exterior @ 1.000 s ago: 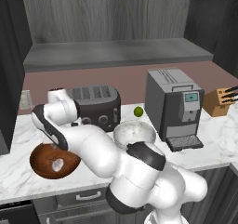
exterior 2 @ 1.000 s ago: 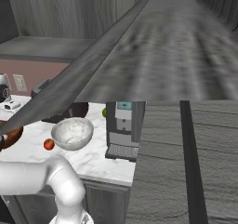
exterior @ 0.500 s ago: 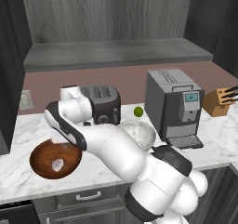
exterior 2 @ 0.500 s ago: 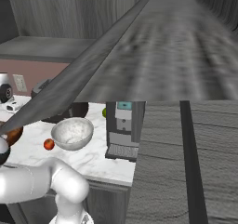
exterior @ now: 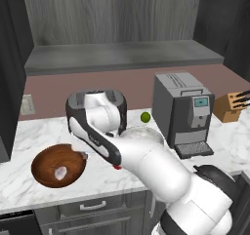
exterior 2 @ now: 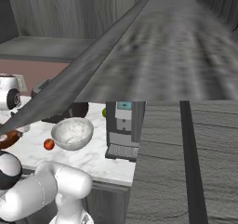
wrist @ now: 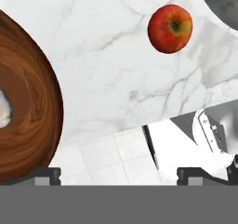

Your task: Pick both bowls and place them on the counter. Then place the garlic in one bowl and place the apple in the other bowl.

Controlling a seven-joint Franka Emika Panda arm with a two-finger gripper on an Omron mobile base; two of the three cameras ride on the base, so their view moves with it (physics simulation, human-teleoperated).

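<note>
Apple (wrist: 170, 28), small round red-orange fruit, lies on white marble counter (wrist: 107, 69) between glossy reddish-brown wooden bowl (wrist: 25, 111), garlic bulb (exterior: 60, 172) inside, and white grey-marbled bowl (exterior 2: 72, 133). Gripper (wrist: 118, 174) jaws wide apart, empty. Apple likely firm, smooth, rolls easily; grip across widest middle.

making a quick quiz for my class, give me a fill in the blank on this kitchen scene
1. The garlic lies inside the ____ bowl.
2. The apple rests on the ____, not in a bowl.
3. The gripper jaws stand ____, holding nothing.
4. The small green fruit sits beside the ____ machine.

Missing words: brown wooden; counter; open; coffee
</note>
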